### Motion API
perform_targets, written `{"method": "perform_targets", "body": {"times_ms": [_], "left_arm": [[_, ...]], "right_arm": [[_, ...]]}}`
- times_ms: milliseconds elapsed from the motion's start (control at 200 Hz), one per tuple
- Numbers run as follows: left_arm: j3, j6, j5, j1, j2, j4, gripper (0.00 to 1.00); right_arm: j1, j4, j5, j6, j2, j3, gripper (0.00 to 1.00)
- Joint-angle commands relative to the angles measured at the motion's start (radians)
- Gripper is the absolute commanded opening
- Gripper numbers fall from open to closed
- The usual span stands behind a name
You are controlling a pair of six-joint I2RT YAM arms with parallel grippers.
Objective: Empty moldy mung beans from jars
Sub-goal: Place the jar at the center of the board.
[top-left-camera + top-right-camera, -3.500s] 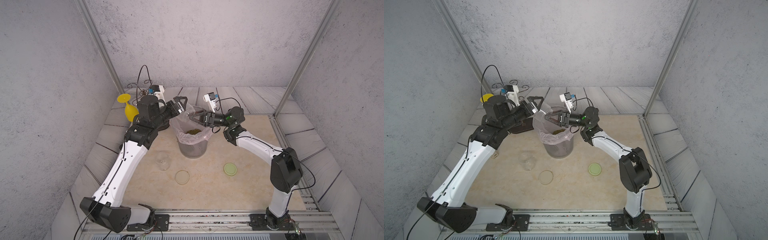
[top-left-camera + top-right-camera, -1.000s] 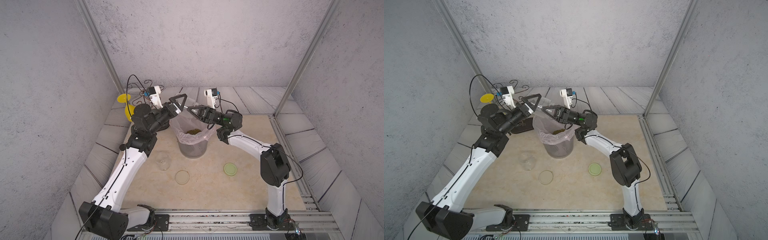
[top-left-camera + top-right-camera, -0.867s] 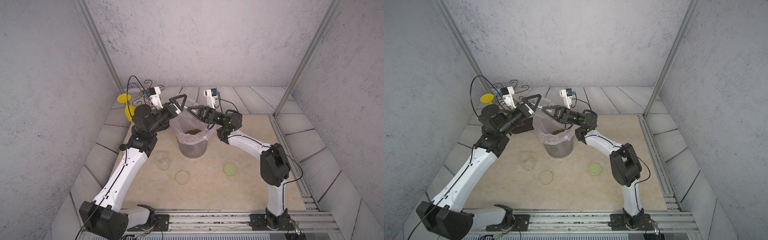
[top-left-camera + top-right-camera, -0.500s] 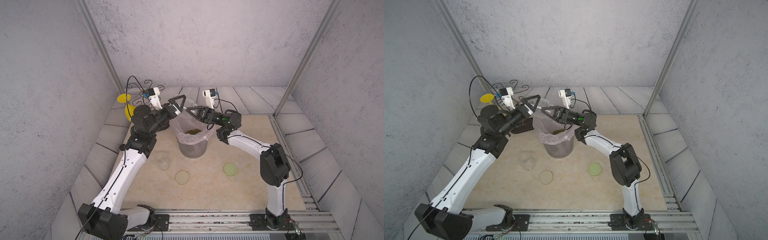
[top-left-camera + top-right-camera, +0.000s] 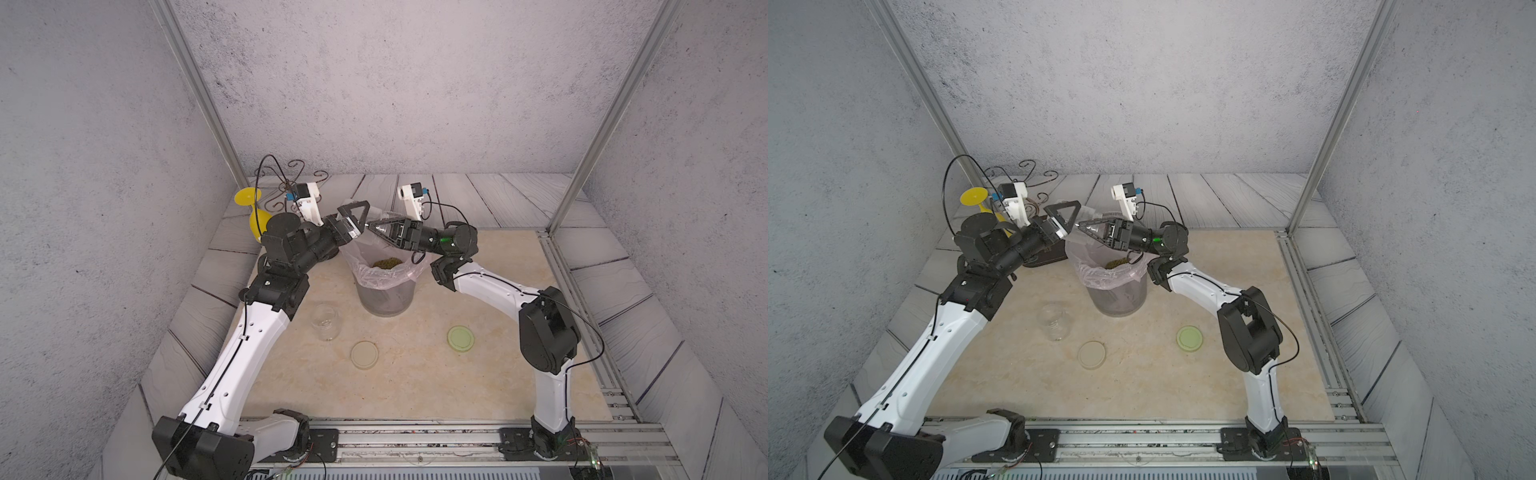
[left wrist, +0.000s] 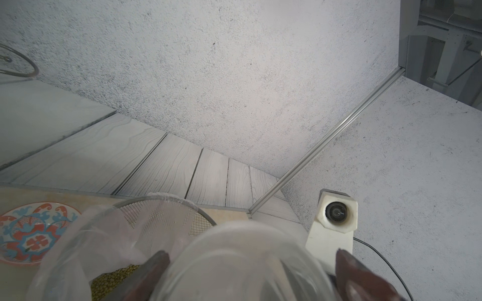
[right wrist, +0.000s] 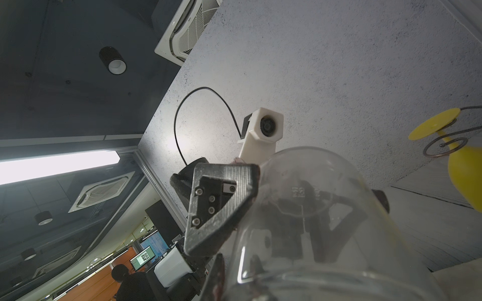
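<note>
A clear empty jar [image 5: 377,216] [image 5: 1090,216] hangs tilted over the grey bin [image 5: 384,297]. My right gripper [image 5: 372,226] [image 7: 234,271] is shut on that jar's wall at the mouth. My left gripper [image 5: 360,216] [image 6: 250,260] is open, its fingers [image 6: 347,265] standing on either side of the jar's bottom [image 7: 326,221] with a gap on one side. Mung beans [image 5: 386,262] [image 6: 112,278] lie in the bin's plastic liner. A second empty jar [image 5: 326,322] stands upright on the table left of the bin. A beige lid [image 5: 364,354] and a pale green lid [image 5: 460,338] lie flat in front.
A yellow goblet [image 5: 253,212] and a wire stand [image 5: 291,174] sit at the back left behind my left arm. A red and blue patterned plate [image 6: 34,234] lies beside the bin. Metal frame posts [image 5: 582,187] mark the back corners.
Both grippers have stayed at about the same height above the bin since the earliest frames. In the last second my left jaws have spread wider off the jar while my right gripper keeps its hold.
</note>
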Motion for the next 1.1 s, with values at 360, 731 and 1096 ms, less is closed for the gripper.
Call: {"method": "perform_targets", "body": {"times_ms": [360, 731, 1096], "left_arm": [[-0.018, 0.026, 0.005, 0.092, -0.081, 0.019, 0.98], [-0.021, 0.086, -0.009, 0.11, -0.135, -0.084, 0.98], [-0.038, 0.206, -0.055, 0.109, -0.265, -0.311, 0.98]], "right_arm": [[-0.056, -0.039, 0.029, -0.041, -0.03, -0.066, 0.0], [-0.113, -0.332, -0.081, -0.244, -0.162, -0.115, 0.0], [-0.165, -1.79, 0.116, -1.197, -0.502, 0.082, 0.0]]}}
